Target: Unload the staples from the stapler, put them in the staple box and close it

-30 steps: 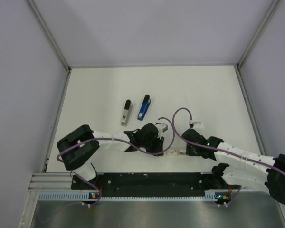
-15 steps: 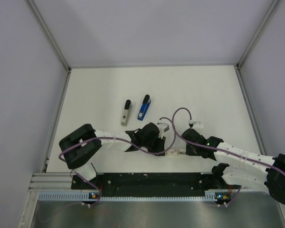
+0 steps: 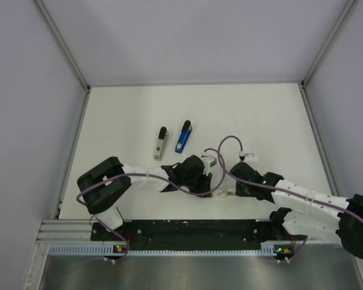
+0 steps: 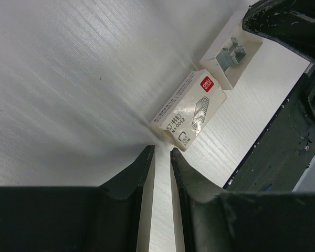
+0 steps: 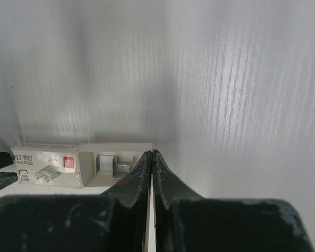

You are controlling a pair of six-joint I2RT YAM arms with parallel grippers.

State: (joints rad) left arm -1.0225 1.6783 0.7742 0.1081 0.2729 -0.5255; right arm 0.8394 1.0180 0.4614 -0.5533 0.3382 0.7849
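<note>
The bright-blue stapler (image 3: 183,136) lies closed on the white table, beyond both arms and out of the wrist views. My left gripper (image 3: 209,190) is low on the table, its jaws a narrow gap apart with nothing between them (image 4: 162,149), right next to a white staple box (image 4: 189,109). My right gripper (image 3: 233,192) is shut and empty (image 5: 151,152), its tips at the end of the box's slid-out tray (image 5: 115,165), which holds a few staple strips.
A grey-white stapler (image 3: 161,143) lies just left of the blue one. The staple box (image 3: 221,194) sits between the two grippers near the black base rail (image 3: 187,228). Grey walls enclose the table on three sides.
The left arm has crept slightly right toward the staple box; the right gripper has edged slightly left. The staplers have not moved.
</note>
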